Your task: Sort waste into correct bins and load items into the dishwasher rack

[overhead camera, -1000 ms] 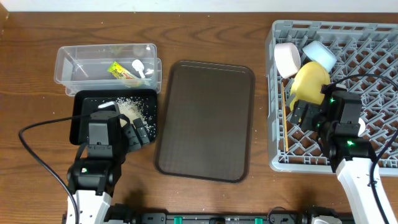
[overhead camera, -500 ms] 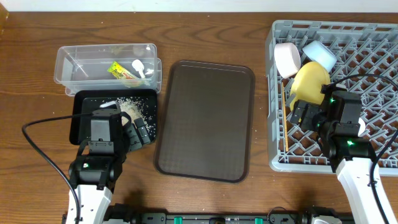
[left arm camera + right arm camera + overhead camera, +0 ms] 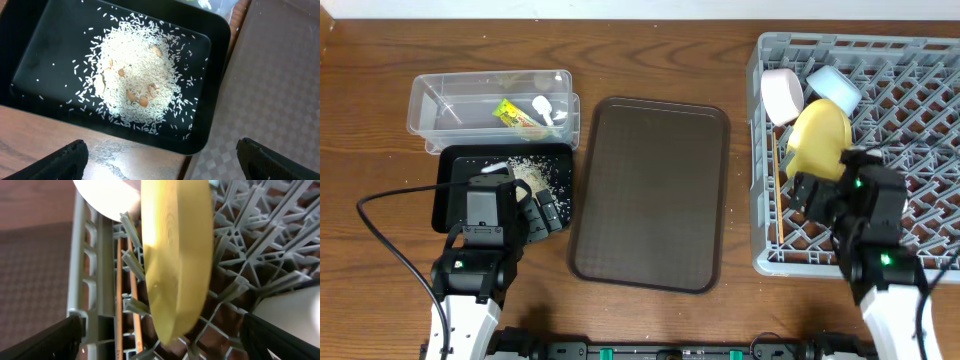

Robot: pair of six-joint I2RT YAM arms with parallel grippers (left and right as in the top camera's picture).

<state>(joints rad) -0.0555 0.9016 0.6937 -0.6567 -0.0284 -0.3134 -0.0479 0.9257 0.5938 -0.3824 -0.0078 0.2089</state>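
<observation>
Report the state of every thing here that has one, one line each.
yellow plate, standing on edge in the dishwasher rack
white bowl, on its side in the rack
light blue bowl, tilted in the rack
chopsticks, lying flat in the rack
rice, piled in the black tray
snack wrapper, inside the clear tub
left claw, open, over the black tray
right claw, open, holding nothing

A glossy black plastic tray, a matt grey plastic rack, a smooth yellow plate, a polished wood table.
</observation>
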